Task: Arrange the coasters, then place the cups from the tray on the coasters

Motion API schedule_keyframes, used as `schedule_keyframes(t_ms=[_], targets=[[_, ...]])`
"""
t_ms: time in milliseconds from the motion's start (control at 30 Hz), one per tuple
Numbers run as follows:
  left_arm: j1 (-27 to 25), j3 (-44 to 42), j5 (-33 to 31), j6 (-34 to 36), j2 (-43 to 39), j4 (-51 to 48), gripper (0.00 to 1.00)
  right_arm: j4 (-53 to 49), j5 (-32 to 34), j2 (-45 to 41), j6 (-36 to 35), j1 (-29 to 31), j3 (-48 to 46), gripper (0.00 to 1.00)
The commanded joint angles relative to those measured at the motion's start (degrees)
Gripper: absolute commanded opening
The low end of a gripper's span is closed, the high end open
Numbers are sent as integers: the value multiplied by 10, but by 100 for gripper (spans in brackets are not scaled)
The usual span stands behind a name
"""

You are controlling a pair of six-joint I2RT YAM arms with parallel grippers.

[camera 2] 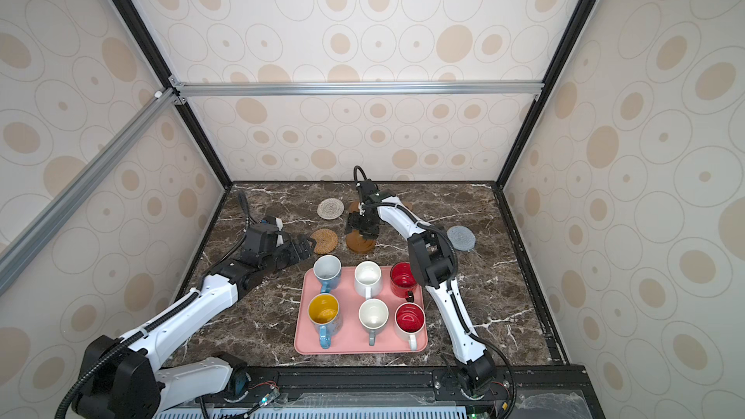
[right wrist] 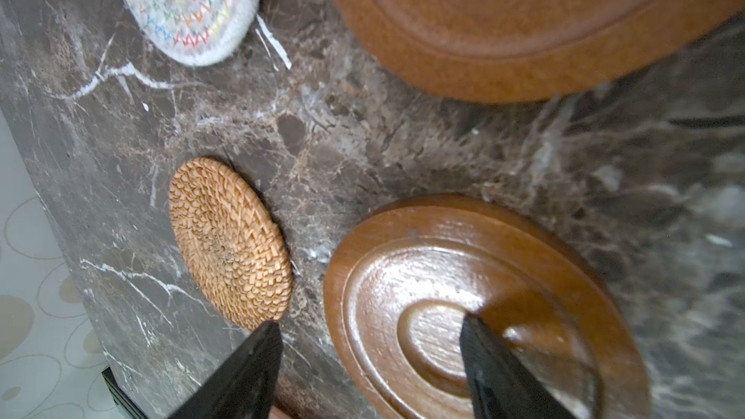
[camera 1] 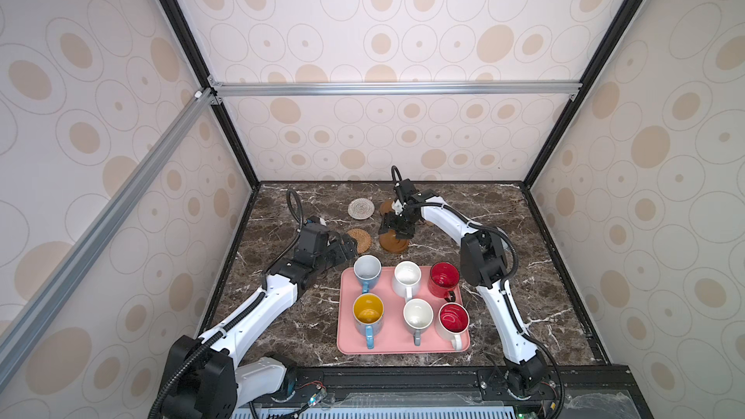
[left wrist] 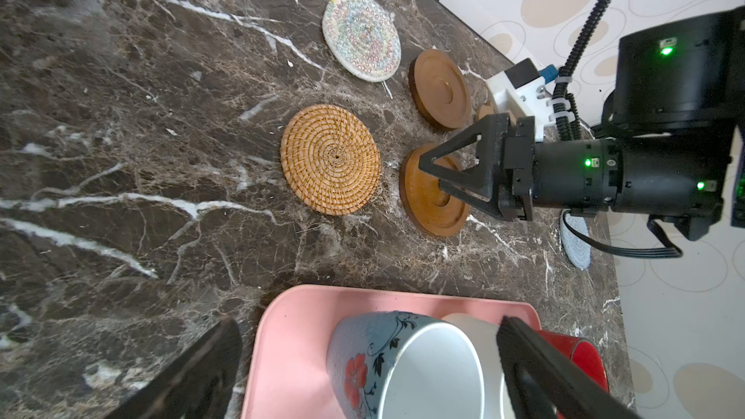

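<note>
Six mugs [camera 1: 407, 276]: borne on pink rectangular tray [camera 1: 393, 316]
Right gripper [left wrist: 431, 174]: parted over brown wooden disc [left wrist: 427, 215]
Left gripper [camera 1: 347, 249]: parted beside tray

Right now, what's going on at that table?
The right tool hangs open over the nearer brown disc coaster, one finger at its centre, holding nothing. The left tool hovers open by the far left corner of the tray. The other coasters lie on the marble top beyond it. All six mugs sit on the tray, none on a coaster yet.
</note>
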Motion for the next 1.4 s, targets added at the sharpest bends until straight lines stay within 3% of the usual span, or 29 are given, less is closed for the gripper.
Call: schedule_keyframes(t_ms=[0,500,1000,1367], targets=[[-4,0,-10,-8,-14,0,100,-44,70,12,-11,-16,-9,74],[-4,3,-9,-9,-11,3,100,-39,48,11,-10,-16,-10,75],[-5,5,6,-1,4,22,100,-27,-25,-42,-10,-16,11,75],[11,35,64,12,98,72,100,-36,-35,-133,-38,-38,-8,75]])
